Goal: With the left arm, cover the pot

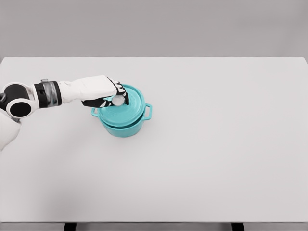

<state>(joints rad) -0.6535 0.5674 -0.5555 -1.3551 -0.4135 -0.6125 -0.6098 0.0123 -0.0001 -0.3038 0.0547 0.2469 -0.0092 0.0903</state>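
The left hand (103, 92) reaches in from the left edge of the head view, its white back turned upward and its dark fingers (120, 88) curled down around the pale round knob (118, 100) on top of the lid (126, 107); the fingers are closed on that knob, with the thumb side tucked below and the other digits wrapping over it from above. Behind the hand the wrist runs almost level across the picture, through a grey and black cuff (48, 93) to a rounded white joint with a dark disc (18, 108) near the left border, and a further white part of the arm drops away at the lower left corner. The teal lid sits under the hand, resting on the teal pot (124, 126), slightly tilted or offset so that its rim shows as a separate band above the pot's wall on the right side; whether it is fully seated all round cannot be told from here. One loop handle (148, 111) of the pot sticks out to the right, clear of the hand, and the opposite handle shows just below the hand on the left. The pot stands on the white surface (216, 144), in its left half and somewhat toward the far edge, with a plain grey backdrop beyond.
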